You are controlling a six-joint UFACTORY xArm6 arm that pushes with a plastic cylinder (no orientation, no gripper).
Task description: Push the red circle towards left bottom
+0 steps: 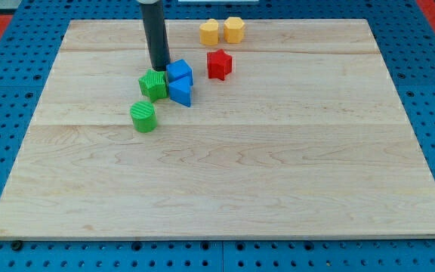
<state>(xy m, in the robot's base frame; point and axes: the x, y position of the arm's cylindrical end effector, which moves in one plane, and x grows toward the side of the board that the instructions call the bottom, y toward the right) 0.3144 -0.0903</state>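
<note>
No red circle shows in the camera view; the only red block is a red star [219, 64] right of the board's upper middle. My tip [159, 69] stands at the upper left of the board, just above a green block [153, 85] and touching or nearly touching the left side of a blue block [179, 72]. A blue triangle [180, 91] lies right below that blue block. A green circle [143, 117] lies below and left of the group. The rod may hide something behind it.
Two yellow blocks [209, 32] [234, 29] sit side by side near the top edge of the wooden board [225, 181]. A blue pegboard surface [6, 151] surrounds the board.
</note>
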